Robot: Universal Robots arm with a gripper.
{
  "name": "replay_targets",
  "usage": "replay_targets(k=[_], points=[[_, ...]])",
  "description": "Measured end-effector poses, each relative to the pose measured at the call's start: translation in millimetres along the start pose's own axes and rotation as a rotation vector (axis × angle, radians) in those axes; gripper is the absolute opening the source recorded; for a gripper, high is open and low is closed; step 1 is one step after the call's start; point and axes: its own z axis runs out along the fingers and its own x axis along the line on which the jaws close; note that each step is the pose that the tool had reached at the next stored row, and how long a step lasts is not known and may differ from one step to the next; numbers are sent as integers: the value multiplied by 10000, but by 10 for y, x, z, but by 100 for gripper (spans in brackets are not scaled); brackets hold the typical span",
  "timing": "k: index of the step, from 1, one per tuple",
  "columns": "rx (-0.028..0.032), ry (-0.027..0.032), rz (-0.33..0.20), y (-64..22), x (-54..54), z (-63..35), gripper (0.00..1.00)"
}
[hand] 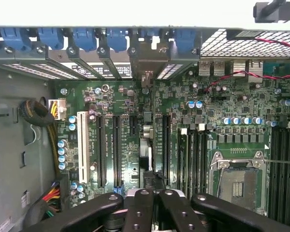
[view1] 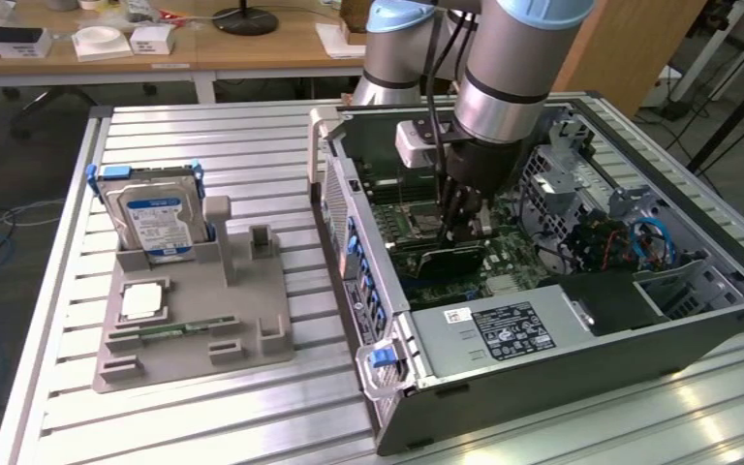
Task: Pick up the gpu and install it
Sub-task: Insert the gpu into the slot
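Note:
The gpu stands on edge inside the open computer case, down on the green motherboard with its bracket end toward the case's rear wall. In the wrist view the gpu runs edge-on between the black expansion slots. My gripper reaches straight down into the case and sits right over the card's top edge. Its black fingers are shut together in the wrist view. They do not pinch the card's edge.
On the exterior view's left, a grey holder carries a silver hard drive with blue label and a narrow memory stick. The power supply and drive cage crowd the case around the gripper.

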Motion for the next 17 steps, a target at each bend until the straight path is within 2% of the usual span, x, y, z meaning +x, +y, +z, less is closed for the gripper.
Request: replay_targets(k=[9,15,16,17], points=[[71,-1,-2,7,3,81,11],[74,3,-3,8,3,87,11],[64,13,-3,8,3,87,11],[40,55,-1,9,2,84,11]])
